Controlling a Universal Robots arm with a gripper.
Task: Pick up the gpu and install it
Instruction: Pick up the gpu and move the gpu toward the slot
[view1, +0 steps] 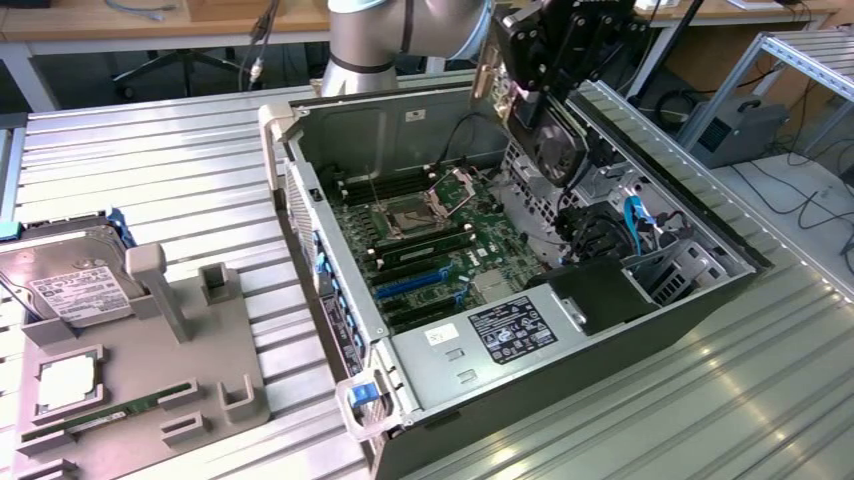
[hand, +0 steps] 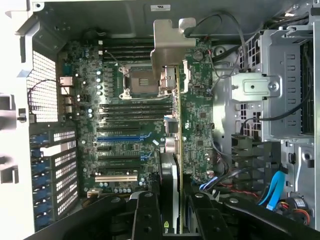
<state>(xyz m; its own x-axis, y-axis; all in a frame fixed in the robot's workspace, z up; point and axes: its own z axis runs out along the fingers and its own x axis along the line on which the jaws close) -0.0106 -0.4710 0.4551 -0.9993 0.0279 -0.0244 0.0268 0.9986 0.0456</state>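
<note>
Gpu (view1: 550, 150) hangs clenched in the claw (hand: 172, 220), bracket (hand: 167, 45) end up beside it, over the case's far right. From the exterior view's left: grey holder (view1: 147, 370) with hard drive (view1: 74, 285) and RAM stick (view1: 114, 412); open case (view1: 387, 130) with motherboard (view1: 427, 240), its blue slots (view1: 407, 285) left of and nearer than the card.

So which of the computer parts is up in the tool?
The gpu, hanging over the open case; the hard drive and RAM stick lie on the gray holder.

Open computer case (view1: 387, 130) lies on the ribbed metal desk (view1: 160, 160), motherboard (view1: 441, 255) exposed. On the exterior view's left, a grey holder (view1: 147, 360) carries a hard drive (view1: 74, 285) and a green RAM stick (view1: 114, 412).
</note>
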